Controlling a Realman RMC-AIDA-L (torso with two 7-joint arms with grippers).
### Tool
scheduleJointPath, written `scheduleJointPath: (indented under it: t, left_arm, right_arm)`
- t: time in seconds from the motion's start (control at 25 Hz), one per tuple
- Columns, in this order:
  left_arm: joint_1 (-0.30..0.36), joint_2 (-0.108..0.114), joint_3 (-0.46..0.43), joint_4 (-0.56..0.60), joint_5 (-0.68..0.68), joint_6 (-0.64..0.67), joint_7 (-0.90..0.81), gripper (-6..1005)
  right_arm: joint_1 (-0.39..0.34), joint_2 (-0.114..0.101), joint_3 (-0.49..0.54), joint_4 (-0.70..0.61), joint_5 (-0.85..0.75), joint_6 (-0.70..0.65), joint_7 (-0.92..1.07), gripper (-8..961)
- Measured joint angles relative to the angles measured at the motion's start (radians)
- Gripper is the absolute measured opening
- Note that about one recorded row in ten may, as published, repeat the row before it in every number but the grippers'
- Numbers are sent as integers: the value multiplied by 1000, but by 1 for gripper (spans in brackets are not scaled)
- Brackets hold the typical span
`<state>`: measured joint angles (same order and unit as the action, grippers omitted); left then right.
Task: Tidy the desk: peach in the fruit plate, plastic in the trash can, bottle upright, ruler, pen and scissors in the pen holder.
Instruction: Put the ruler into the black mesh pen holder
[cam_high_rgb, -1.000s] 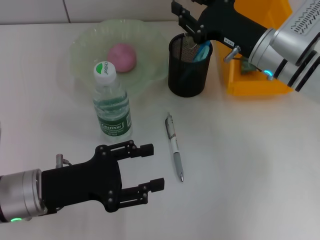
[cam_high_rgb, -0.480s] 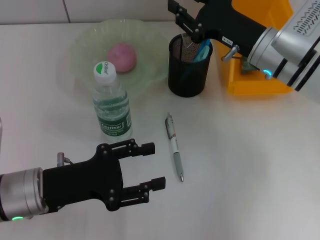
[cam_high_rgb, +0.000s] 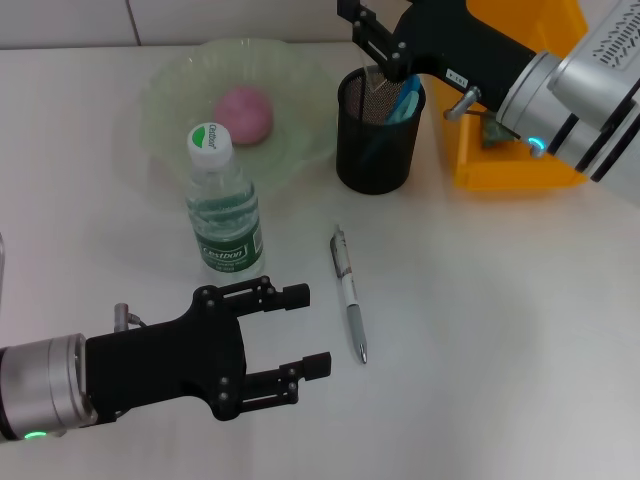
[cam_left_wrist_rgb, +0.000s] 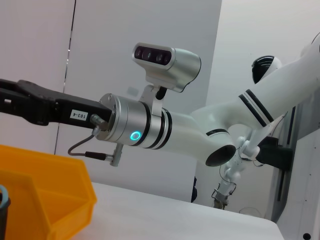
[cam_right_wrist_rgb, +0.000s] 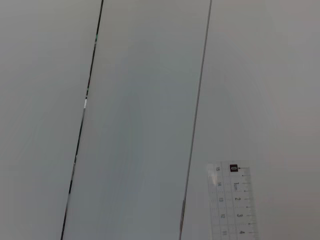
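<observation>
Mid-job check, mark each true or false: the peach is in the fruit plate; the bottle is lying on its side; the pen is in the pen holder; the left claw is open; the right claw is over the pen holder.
1. The peach is in the fruit plate. True.
2. The bottle lies on its side. False: it stands upright, cap up.
3. The pen is in the pen holder. False: it lies flat on the desk, in front of the holder.
4. The left claw is open. True.
5. The right claw is over the pen holder. True: it hovers at the rim.
</observation>
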<state>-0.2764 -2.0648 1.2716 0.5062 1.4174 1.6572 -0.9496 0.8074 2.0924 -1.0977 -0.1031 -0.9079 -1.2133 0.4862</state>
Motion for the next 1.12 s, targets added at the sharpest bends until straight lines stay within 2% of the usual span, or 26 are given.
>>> scheduleJointPath:
  t: [1.12]
  left_arm:
    - [-4,-3,0,12,-2,-1,0,697]
  right_arm:
    - [8,0,-7,18,-7,75,-2,437]
